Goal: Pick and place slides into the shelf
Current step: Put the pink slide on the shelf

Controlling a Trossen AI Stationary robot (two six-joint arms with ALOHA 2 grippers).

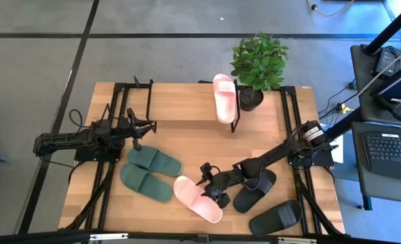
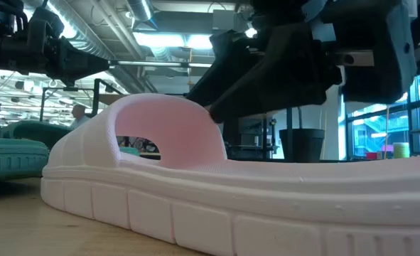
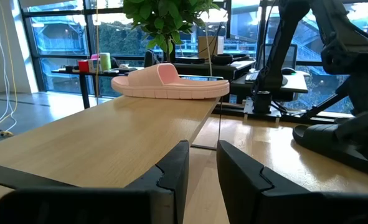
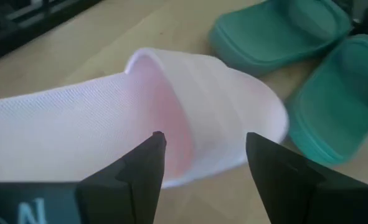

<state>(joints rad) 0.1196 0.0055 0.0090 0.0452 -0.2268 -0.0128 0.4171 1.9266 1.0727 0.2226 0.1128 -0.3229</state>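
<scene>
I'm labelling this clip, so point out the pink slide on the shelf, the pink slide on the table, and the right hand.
pink slide on the shelf (image 1: 224, 97), high view, on its strap.
pink slide on the table (image 1: 197, 198), high view, on its footbed.
right hand (image 1: 212, 184), high view, between its open fingertips.

Both arms are dark, near-black, jointed segments with thin black cables trailing at their bases. The right arm carries a white-labelled round joint near its shoulder. The left tool (image 3: 200, 177) shows two matte black, blocky fingers; the right tool (image 4: 203, 163) has black angular fingers, pale lettering below.
</scene>
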